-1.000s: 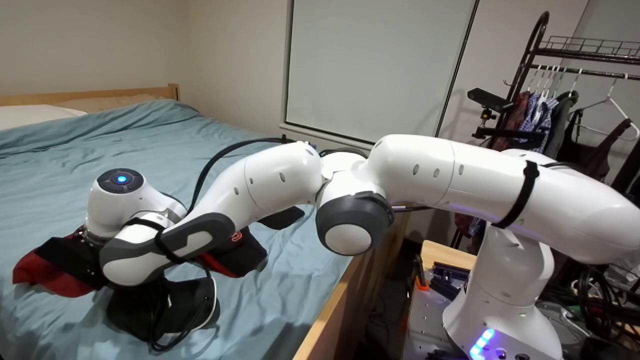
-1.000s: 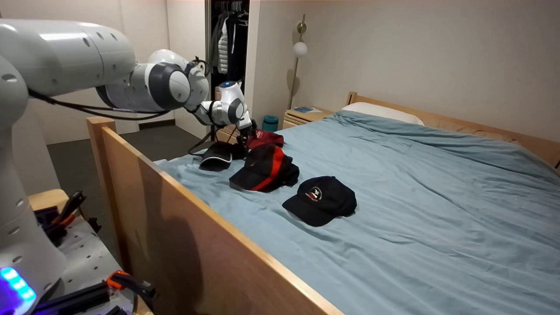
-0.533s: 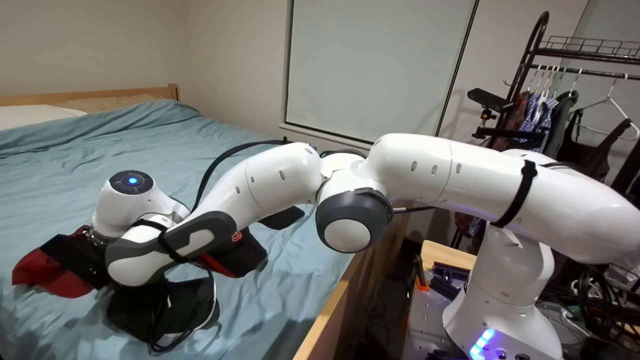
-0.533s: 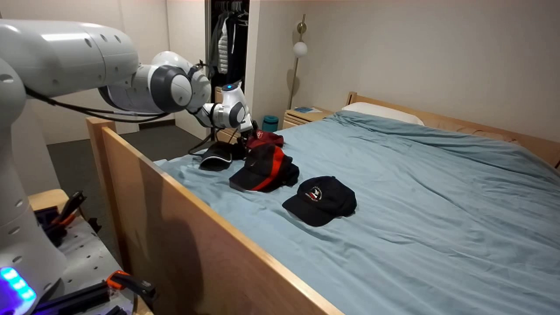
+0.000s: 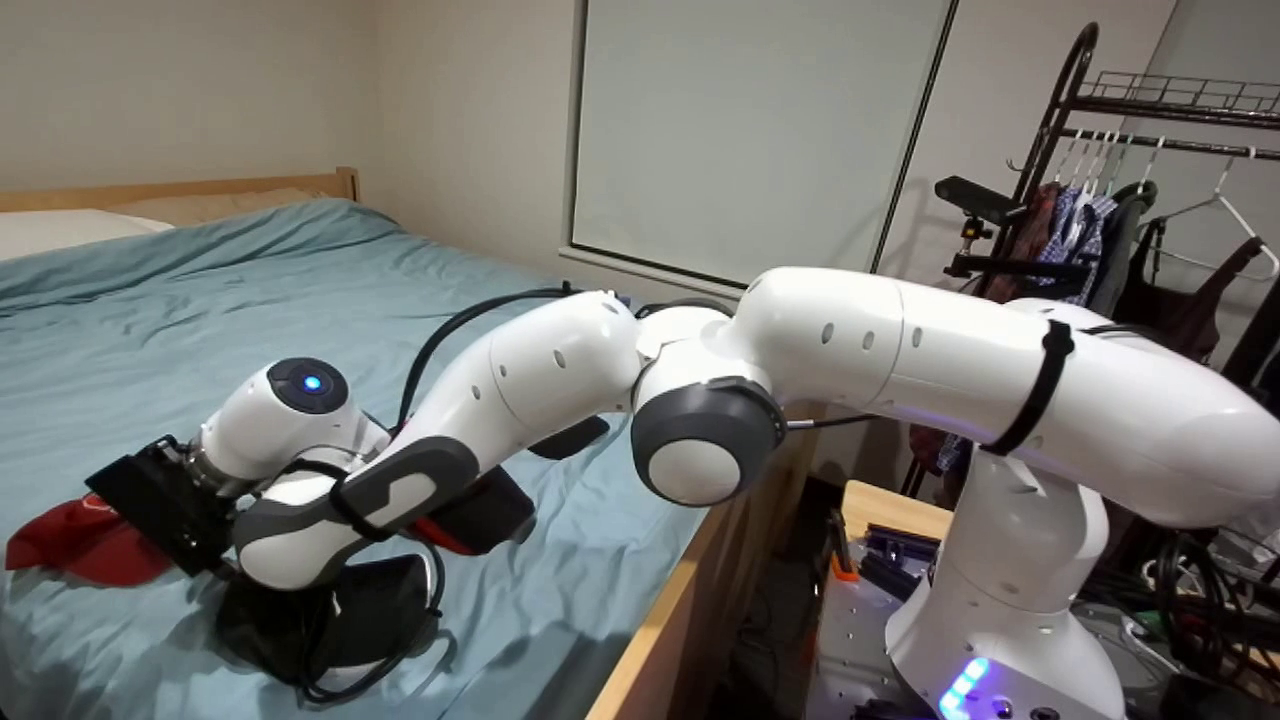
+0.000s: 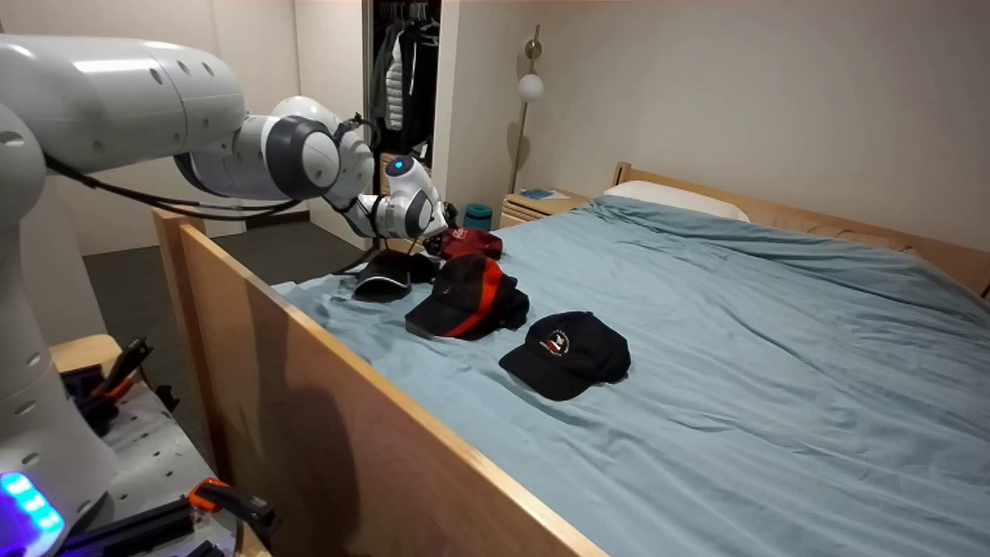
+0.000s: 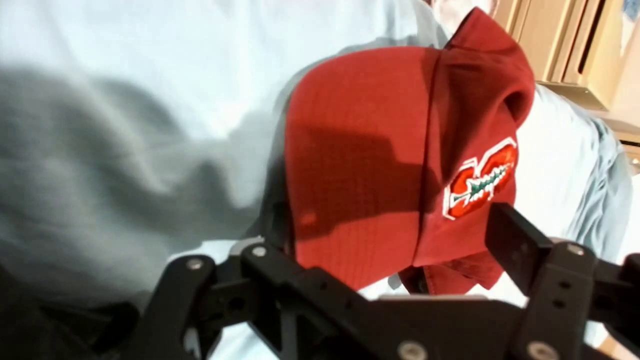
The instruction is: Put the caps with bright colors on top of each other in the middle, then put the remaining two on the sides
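Note:
Wide apart, the jaws of my gripper (image 7: 395, 235) stand open around the near part of the red cap (image 7: 360, 125). One fingertip lies along its brim edge and the other near its white-edged logo; I cannot tell whether they touch. That cap (image 6: 476, 244) rests on the bed, partly behind my wrist in an exterior view. The black cap with a red stripe (image 6: 468, 298) sits in the row's middle. Of the remaining two, a black cap with a white-trimmed brim (image 6: 383, 277) lies at one side, and a black cap with a small emblem (image 6: 576, 356) at the opposite side.
All the caps lie on a rumpled blue bedsheet (image 6: 735, 387). A wooden footboard (image 6: 387, 402) rises between the robot's base and the caps. My arm's black cable (image 5: 435, 590) hangs down over the white-trimmed cap.
My wrist has tilted and swung my fingers slightly up and away from the robot's base. More of the red cap shows, and it lies slightly farther off. The other caps look unmoved.

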Motion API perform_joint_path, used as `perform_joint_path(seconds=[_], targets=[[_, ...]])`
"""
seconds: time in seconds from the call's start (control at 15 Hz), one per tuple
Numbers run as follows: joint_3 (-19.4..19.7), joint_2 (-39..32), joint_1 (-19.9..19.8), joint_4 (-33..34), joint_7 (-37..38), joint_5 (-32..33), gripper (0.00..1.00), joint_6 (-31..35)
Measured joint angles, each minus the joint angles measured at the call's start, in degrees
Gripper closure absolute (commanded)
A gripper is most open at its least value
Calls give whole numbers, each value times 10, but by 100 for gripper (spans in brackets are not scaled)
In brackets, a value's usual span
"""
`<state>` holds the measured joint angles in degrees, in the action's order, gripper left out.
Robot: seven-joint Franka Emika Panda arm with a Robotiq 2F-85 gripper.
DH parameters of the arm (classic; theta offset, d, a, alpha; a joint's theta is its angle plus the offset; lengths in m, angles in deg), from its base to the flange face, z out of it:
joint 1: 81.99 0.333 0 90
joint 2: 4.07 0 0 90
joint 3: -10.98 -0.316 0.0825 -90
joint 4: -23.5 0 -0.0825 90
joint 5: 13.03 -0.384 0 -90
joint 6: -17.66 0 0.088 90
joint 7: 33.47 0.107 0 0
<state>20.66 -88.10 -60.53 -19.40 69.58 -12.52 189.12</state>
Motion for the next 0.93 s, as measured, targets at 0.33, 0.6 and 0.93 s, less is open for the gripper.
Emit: perform_joint_path(seconds=[0.33, 0.6, 0.93], targets=[[15, 0, 4, -8, 0, -3, 67, 55], [13, 0, 3, -5, 0, -3, 92, 54], [-81, 56, -37, -9, -85, -2, 96, -51]])
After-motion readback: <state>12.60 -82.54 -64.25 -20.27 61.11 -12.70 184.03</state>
